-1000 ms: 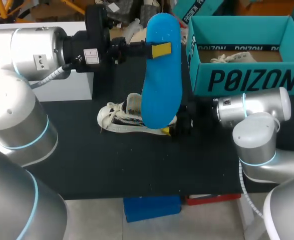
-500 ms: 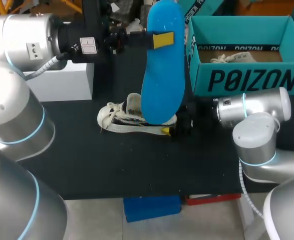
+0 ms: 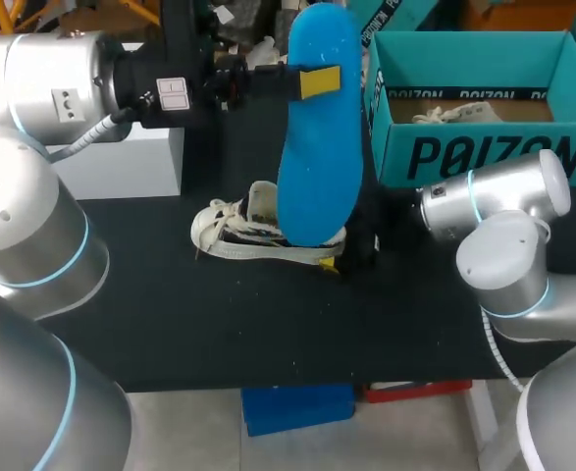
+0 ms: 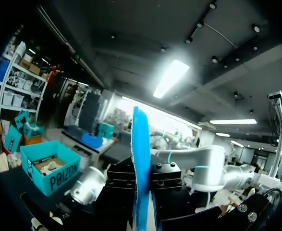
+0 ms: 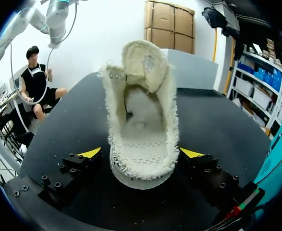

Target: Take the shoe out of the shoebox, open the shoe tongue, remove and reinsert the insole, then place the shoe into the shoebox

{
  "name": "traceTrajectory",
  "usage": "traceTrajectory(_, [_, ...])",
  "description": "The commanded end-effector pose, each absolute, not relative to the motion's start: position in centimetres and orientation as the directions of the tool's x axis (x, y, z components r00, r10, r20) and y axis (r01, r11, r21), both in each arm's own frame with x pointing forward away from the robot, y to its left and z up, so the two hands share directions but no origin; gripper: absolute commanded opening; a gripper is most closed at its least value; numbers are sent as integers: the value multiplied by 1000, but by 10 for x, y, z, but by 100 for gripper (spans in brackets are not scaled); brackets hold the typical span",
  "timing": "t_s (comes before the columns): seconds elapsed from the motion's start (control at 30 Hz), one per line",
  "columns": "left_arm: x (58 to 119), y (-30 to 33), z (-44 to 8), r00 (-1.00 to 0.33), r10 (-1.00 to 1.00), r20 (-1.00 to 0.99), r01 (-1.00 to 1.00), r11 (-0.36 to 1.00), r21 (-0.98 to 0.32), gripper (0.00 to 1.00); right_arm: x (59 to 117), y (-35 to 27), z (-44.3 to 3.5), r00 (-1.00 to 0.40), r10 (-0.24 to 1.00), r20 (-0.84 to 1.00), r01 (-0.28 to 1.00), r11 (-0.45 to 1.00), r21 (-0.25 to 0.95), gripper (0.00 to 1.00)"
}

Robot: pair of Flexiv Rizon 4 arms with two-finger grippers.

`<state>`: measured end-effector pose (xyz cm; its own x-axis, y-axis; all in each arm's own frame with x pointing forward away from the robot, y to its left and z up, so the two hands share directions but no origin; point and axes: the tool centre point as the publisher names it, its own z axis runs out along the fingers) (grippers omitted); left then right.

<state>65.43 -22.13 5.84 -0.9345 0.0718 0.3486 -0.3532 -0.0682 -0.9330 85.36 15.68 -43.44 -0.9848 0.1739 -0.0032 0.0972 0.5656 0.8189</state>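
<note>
The left pincer (image 3: 317, 81) is clamped on the blue insole (image 3: 317, 177) and holds it aloft, nearly upright. The insole's long axis runs up and down, its broader end lowest, hanging over the heel half of the shoe (image 3: 234, 231). The shoe lies on the black desk (image 3: 219, 314) with its long axis crosswise, toe toward the robot's left and heel toward the right pincer (image 5: 140, 152). That pincer brackets the heel, but only flanks it and does not grip it. In the right wrist view the tongue stands pulled up and the mouth of the shoe gapes, with no insole inside. Reinsertion likely turns on this: the insole is above the opening but square to the sole, so its lower end would have to tip toward the toe before sliding in. The left arm alone carries the insole, and the right is nearest the shoe. The teal shoebox (image 3: 484, 152) sits well apart, behind the right arm. Against a second ago, the insole hangs slightly higher, the right arm's elbow has shifted up and outward, and the shoe has not moved.
</note>
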Motion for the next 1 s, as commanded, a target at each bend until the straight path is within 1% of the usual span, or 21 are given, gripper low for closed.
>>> traceTrajectory(0.03, [652, -222, 57, -934, 67, 350, -354, -69, -933, 0, 851, 153, -418, -986, 167, 19, 136, 726, 674, 100])
traceTrajectory(0.1, [652, -222, 57, -934, 67, 350, -354, -69, -933, 0, 851, 150, -415, -987, 162, 15, 136, 769, 625, 100])
traceTrajectory(0.2, [652, -222, 57, -934, 67, 350, -354, -69, -933, 0, 852, 145, -411, -986, 170, 2, 146, 845, 515, 100])
traceTrajectory(0.33, [652, -222, 57, -934, 67, 350, -354, -69, -933, 0, 852, 142, -407, -986, 169, -14, 149, 905, 398, 100])
traceTrajectory(0.5, [652, -222, 57, -934, 67, 350, -354, -69, -933, 0, 851, 144, -407, -992, 123, -7, 120, 974, 193, 100])
traceTrajectory(0.73, [652, -222, 57, -934, 67, 350, -354, -69, -933, 0, 852, 148, -404, -994, 105, 5, 104, 994, -40, 100])
traceTrajectory(1.0, [652, -222, 57, -934, 67, 350, -354, -69, -933, 0, 852, 154, -407, -996, 88, 24, 81, 970, -228, 100])
